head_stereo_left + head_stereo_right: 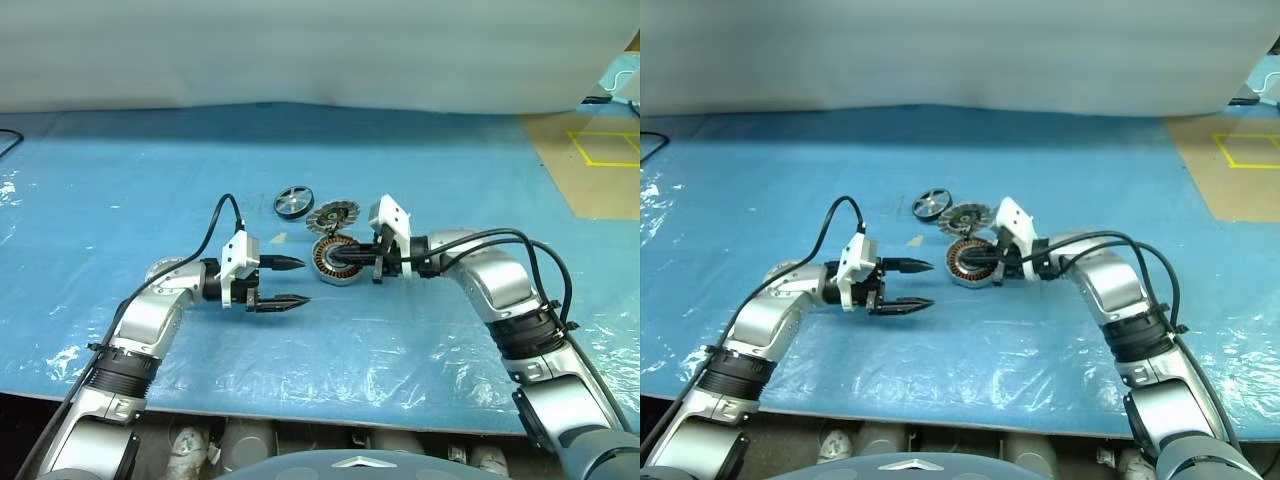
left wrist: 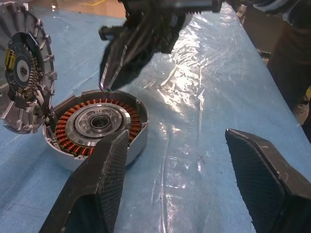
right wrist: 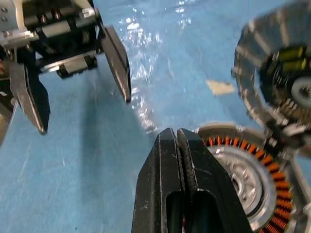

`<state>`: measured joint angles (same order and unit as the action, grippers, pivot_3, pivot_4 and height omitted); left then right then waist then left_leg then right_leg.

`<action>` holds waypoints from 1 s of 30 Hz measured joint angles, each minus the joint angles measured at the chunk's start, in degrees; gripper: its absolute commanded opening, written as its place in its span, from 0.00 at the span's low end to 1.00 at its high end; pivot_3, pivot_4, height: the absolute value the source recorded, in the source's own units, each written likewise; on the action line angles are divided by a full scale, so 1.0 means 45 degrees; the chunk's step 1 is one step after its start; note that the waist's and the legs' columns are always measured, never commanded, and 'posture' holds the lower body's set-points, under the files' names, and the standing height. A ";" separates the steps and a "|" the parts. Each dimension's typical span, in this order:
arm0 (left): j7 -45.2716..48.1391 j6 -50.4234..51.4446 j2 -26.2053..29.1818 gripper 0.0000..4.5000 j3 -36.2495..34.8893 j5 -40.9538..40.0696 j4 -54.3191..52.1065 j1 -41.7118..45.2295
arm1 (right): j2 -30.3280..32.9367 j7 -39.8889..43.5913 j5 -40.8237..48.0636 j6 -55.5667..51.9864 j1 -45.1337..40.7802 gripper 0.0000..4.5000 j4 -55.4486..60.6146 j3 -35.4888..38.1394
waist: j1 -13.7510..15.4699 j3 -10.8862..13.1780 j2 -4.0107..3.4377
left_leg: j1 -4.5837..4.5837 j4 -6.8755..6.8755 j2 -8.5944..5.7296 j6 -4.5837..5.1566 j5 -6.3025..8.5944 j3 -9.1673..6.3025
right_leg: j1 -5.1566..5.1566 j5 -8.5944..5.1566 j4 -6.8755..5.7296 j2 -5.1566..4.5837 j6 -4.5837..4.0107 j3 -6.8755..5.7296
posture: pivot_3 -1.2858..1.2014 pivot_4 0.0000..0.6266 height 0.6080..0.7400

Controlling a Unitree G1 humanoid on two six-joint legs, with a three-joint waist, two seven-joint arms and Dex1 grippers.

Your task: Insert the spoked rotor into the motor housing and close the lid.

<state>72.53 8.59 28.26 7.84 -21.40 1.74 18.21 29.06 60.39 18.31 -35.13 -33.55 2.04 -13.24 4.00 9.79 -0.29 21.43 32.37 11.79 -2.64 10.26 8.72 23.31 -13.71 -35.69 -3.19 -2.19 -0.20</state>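
On blue plastic-covered table (image 1: 420, 180), left claw (image 1: 293, 282) spread empty, right claw (image 1: 340, 262) clenched over motor housing (image 2: 97, 127).

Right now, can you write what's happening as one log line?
rotor: on table, not inserted | housing: lid open | left gripper: open, empty | right gripper: shut, over housing

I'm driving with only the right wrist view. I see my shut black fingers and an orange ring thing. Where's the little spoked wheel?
Observer: The spoked rotor lies flat on the blue sheet, just beyond the open lid. Nothing holds it.
Operator: Is anything inside the whole orange ring?
Observer: No. The left wrist view shows the motor housing whole: copper windings around a bare centre hub, with nothing set in it.
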 measured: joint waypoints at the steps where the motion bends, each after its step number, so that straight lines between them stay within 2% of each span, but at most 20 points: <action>1: -0.0002 0.0002 0.0013 0.74 0.0000 0.0001 0.0000 0.0000 | -0.0067 -0.0022 -0.0062 0.0090 -0.0228 0.01 -0.0129 -0.0022 | 0.0002 0.0000 0.0000 | 0.0000 0.0001 0.0000 0.0000 0.0000 0.0000 | 0.0000 0.0000 0.0001 0.0000 0.0000 0.0001 | 0.52 0.24 1.00; 7: -0.0026 0.0001 0.0019 0.74 0.0013 0.0014 0.0000 0.0006 | -0.0317 -0.0695 -0.2068 0.2290 -0.0689 0.01 -0.2024 -0.1040 | 0.0003 0.0001 0.0001 | 0.0020 -0.0003 -0.0004 -0.0002 -0.0001 0.0001 | 0.0012 -0.0001 0.0006 -0.0001 -0.0002 -0.0003 | 0.52 0.24 1.00; 17: -0.0114 0.0005 0.0056 0.74 0.0014 0.0013 -0.0104 -0.0163 | 0.0388 0.0711 -0.2638 0.3569 -0.0689 0.01 -0.1887 -0.1484 | -0.0004 0.0001 0.0003 | 0.0023 0.0006 0.0000 0.0000 0.0000 0.0000 | 0.0016 -0.0001 0.0000 0.0001 -0.0002 -0.0006 | 0.52 0.24 1.00; 30: -0.0130 0.0003 0.0045 0.74 0.0016 0.0017 -0.0096 -0.0070 | 0.0393 0.0777 -0.4082 0.5110 -0.0691 0.01 -0.2859 -0.1880 | -0.0008 0.0001 0.0003 | 0.0023 0.0010 0.0000 0.0002 0.0000 0.0000 | 0.0015 -0.0001 -0.0001 0.0001 -0.0004 -0.0005 | 0.52 0.24 1.00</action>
<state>71.94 8.61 28.46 7.91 -21.32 1.31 17.89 30.83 63.89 -0.06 -12.13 -36.66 -10.83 -21.70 3.96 9.80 -0.28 21.53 32.42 11.79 -2.63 10.26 8.72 23.37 -13.71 -35.69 -3.18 -2.20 -0.23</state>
